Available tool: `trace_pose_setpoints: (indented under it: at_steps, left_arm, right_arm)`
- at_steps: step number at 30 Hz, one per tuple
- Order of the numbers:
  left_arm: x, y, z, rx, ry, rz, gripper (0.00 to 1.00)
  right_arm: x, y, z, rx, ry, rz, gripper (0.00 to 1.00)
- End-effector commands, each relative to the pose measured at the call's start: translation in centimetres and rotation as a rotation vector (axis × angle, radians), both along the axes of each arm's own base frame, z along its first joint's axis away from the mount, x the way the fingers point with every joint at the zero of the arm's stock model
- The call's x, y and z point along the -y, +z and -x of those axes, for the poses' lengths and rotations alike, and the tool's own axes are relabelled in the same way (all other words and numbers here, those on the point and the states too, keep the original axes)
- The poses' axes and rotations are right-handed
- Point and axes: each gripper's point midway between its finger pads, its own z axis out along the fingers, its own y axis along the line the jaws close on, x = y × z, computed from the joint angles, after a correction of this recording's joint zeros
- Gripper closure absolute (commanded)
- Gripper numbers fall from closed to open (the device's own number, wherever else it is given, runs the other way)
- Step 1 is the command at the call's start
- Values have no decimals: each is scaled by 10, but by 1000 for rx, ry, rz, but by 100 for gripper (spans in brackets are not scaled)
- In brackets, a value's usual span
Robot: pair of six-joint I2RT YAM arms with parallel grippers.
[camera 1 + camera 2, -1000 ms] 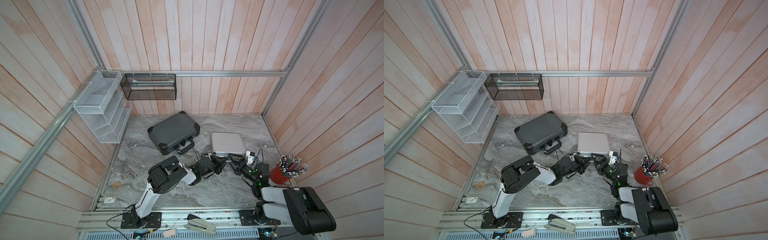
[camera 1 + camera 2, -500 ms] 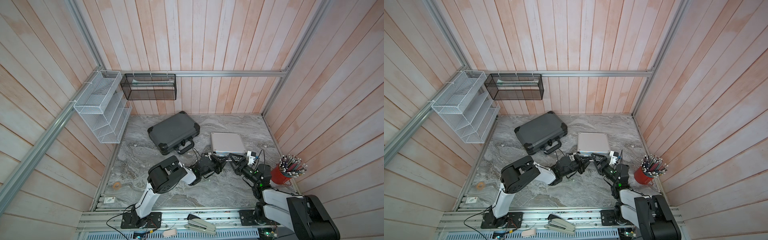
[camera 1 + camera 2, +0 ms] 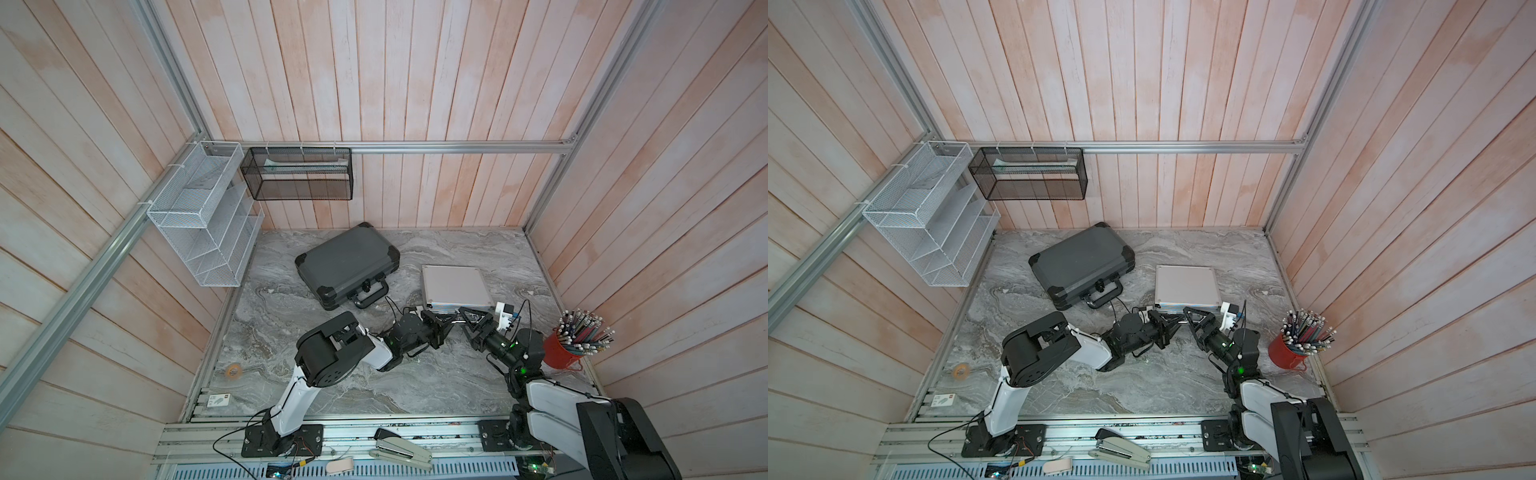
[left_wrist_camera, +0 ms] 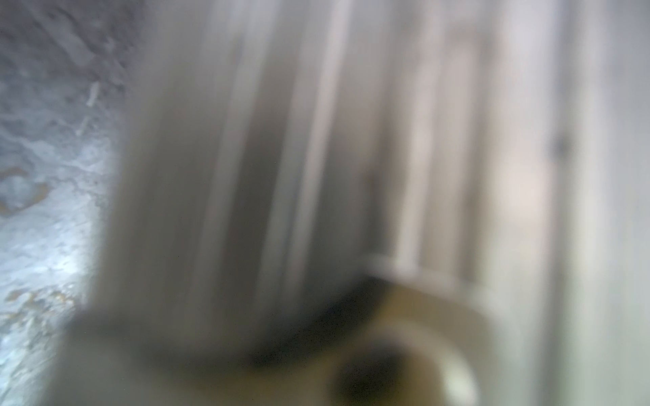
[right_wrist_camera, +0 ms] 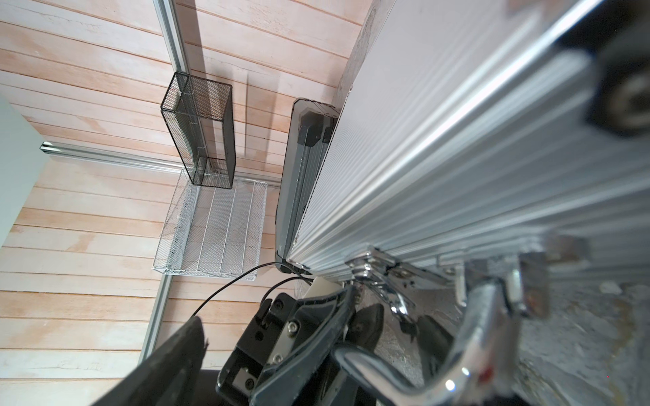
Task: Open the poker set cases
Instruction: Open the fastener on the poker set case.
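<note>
Poker set cases are what we are opening, and we are at the first of them, working its front latch. Our left gripper [image 3: 451, 321] is pinched shut, its tips at the chrome latch [image 5: 369, 267] on the front edge of the smaller square ribbed silver aluminium case [image 3: 453, 282]. Our right gripper [image 3: 476, 315] stands wide open just beside it at the same edge, holding nothing that we can see, with the case's chrome handle [image 5: 457, 334] close by. That case lies flat, lid down, on the grey marble tabletop [image 3: 291, 299]. The larger dark grey case with black corner caps [image 3: 345, 262] lies closed, apart on its left. Next, we judge, the latch must flip before the lid can lift. Since a second ago the right arm's rear link has swung toward the near right corner, while both cases and the left arm look unmoved.
</note>
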Motion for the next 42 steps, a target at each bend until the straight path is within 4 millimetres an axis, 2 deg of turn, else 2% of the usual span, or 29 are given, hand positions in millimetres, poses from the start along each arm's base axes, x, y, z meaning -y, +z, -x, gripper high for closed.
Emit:
trace_pose_setpoints:
  at_steps: [1,25,28,33,42]
  left_arm:
    - [0,28,-2,32,16,108,100]
    - [-3,10,-6,13,44,71,100]
    - [-4,10,-7,6,51,81,100]
    - [-4,25,-13,42,53,97,100]
    - [-3,29,-14,56,52,97,100]
  right_arm:
    - [0,16,0,83,11,-6,6]
    - [2,37,4,119,-2,-95,6]
    - [0,28,4,88,11,-64,7]
    - [7,-11,8,-20,-25,55,4]
    - [20,-37,17,-88,-80,136,2]
